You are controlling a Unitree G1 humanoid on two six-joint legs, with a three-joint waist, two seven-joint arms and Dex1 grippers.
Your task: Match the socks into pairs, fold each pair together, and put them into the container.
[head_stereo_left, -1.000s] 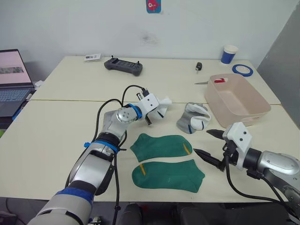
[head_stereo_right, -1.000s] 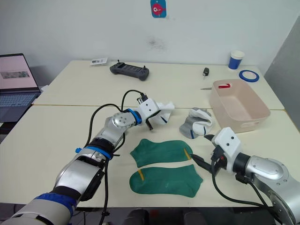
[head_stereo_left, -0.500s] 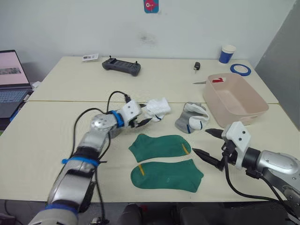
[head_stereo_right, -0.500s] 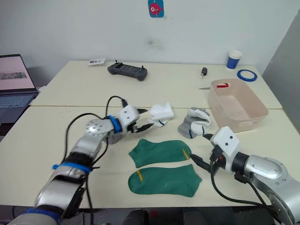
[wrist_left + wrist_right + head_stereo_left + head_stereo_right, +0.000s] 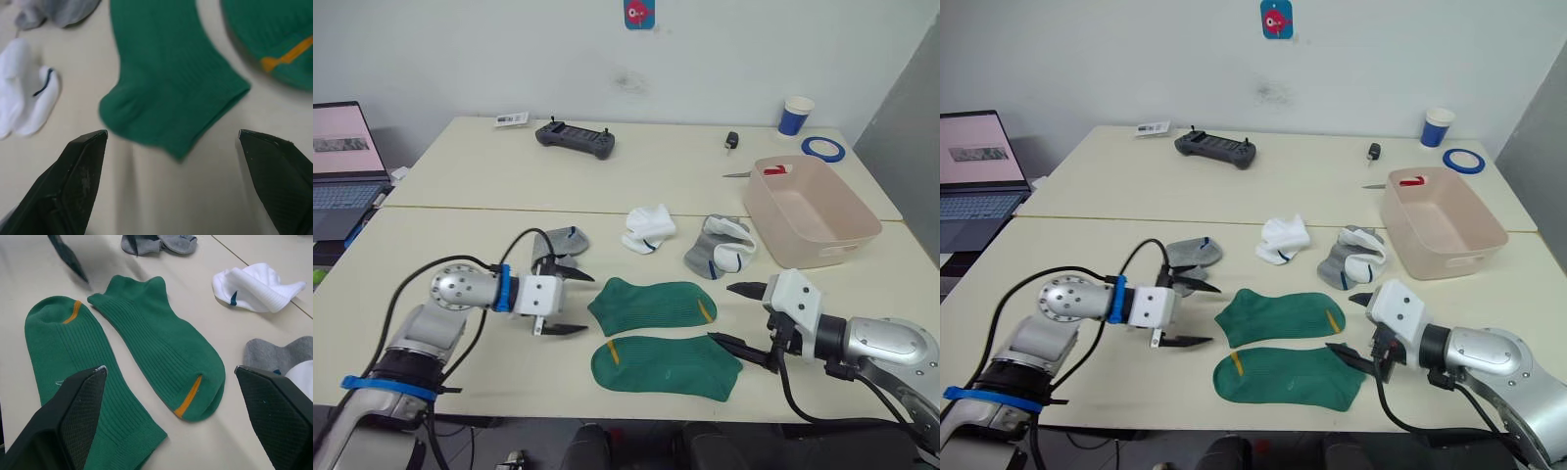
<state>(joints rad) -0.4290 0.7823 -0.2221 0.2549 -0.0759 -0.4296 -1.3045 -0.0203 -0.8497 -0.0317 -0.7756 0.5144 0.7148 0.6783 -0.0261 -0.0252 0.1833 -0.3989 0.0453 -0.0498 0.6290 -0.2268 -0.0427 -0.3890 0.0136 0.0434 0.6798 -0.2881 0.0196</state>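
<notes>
Left pincer (image 5: 570, 304) agape, green sock (image 5: 651, 305) just beside, untouched.

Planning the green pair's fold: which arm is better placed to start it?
Probably the left. The left gripper, jaws open, sits right at the cuff end of the upper green sock. The right gripper, also open, is by that sock's toe end, suited to steadying.

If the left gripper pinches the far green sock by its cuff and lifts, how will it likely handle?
The far green sock is thin ribbed knit lying flat, so it will probably droop limp from the left gripper. It looks light. Its edge lies beside the near green sock, so dragging rather than lifting might shift that one too.
</notes>
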